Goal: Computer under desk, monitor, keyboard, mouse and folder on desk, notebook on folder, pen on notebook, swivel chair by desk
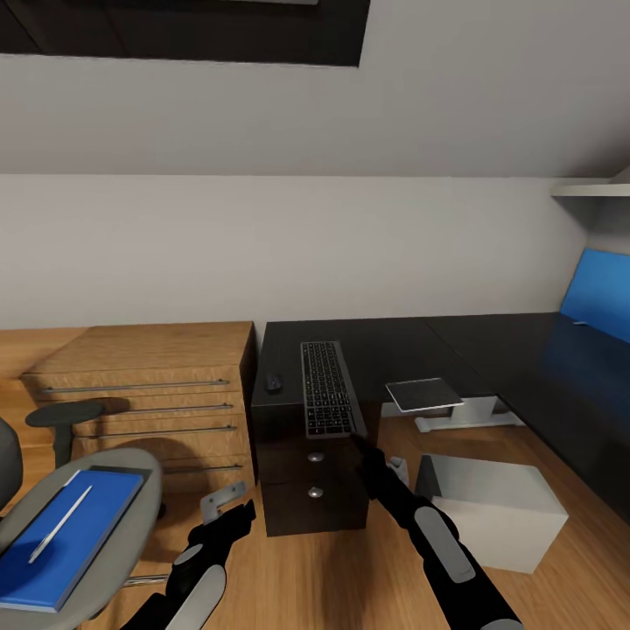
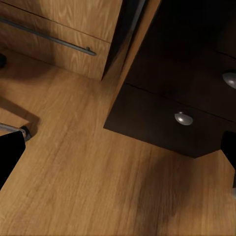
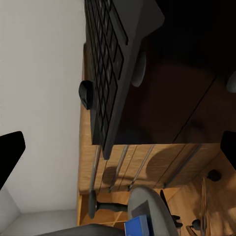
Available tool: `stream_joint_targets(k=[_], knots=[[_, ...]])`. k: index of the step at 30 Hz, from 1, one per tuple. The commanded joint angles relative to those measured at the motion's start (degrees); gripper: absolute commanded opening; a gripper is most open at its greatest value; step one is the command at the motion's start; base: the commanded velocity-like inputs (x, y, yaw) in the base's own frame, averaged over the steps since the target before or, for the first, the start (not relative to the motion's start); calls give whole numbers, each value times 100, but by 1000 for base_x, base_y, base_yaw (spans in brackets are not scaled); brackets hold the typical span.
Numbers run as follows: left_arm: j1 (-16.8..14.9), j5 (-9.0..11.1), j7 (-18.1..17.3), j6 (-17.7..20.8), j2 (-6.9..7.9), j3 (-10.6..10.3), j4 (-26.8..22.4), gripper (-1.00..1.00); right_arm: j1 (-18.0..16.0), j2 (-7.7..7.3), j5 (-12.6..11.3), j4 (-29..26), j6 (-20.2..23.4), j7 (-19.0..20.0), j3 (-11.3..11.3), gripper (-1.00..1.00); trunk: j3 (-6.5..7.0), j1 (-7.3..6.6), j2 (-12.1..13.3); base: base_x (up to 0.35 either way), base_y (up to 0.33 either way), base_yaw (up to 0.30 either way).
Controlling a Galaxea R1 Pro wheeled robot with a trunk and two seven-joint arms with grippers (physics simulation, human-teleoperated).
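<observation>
The right gripper, jaws spread wide, is parked at the near overhanging end of the keyboard, probably so it can be grabbed easily.

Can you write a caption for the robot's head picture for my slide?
Robot's right gripper reaches for the keyboard on the black cabinet; blue folder waits on the chair.

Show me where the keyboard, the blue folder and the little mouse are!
keyboard (image 1: 326,388): head view, middle of its dark keys.
blue folder (image 1: 74,542): head view, its cover beside the pen, on the chair seat.
mouse (image 1: 274,381): head view, its dark top, on the black cabinet.
</observation>
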Motion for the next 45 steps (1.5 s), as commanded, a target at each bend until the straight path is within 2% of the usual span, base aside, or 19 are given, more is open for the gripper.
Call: stream_joint_targets(k=[1, 38, 45], knots=[[-5, 20, 40, 18, 5, -14, -9, 100, -3, 0, -35, -1, 19, 7, -4, 100, -6, -1, -3, 0, 0, 0], [-4, 10, 49, 11, 10, -11, -14, 100, 14, -32, 16, -36, 58, -24, 8, 100, -6, -1, -3, 0, 0, 0], [37, 7, 48, 9, 49, -11, -153, 100, 13, -27, 21, -34, 56, -27, 8, 100, -6, -1, -3, 0, 0, 0]])
